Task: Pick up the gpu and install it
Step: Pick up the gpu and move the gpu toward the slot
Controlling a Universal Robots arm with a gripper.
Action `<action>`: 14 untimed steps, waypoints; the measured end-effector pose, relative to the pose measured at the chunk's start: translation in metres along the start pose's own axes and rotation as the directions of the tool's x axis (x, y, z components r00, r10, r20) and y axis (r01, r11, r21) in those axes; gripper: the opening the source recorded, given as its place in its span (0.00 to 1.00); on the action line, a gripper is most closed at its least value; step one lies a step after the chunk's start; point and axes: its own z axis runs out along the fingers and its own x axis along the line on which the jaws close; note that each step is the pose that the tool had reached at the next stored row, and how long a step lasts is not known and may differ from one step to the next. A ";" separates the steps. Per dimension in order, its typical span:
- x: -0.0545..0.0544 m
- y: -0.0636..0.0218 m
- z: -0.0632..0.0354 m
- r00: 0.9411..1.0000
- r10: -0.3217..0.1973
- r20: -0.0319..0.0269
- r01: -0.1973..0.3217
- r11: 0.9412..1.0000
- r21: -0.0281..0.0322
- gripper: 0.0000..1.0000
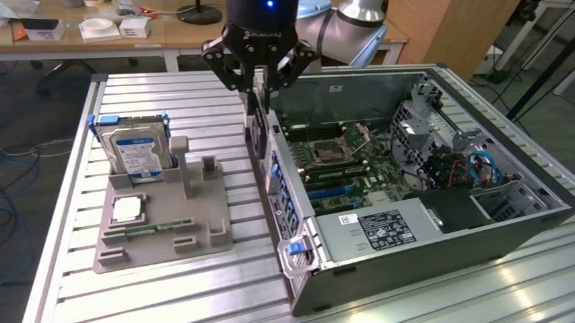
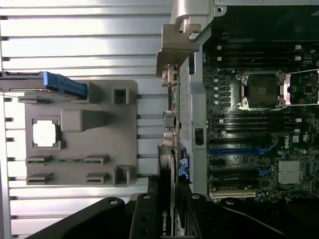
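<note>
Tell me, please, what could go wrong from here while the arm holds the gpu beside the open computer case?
1. The gpu hangs from the end effector right at the case wall; its lower end could catch on that wall's rim.
2. The long card seems gripped near one end, so a knock might tilt it.
3. Lowered off line, it could strike motherboard parts rather than meet the blue slot.

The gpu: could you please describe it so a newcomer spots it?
Find the open computer case. At its wall facing the grey tray, the tool holds the gpu: a thin dark upright card, unlike the blue-labelled hard drive in the tray.
</note>
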 end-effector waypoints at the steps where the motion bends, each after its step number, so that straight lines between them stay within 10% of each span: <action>1: -0.002 0.0001 0.0000 1.000 0.000 0.000 0.000 1.000 0.000 0.26; 14: -0.046 0.0022 0.0005 1.000 -0.002 0.000 0.002 1.000 0.000 0.26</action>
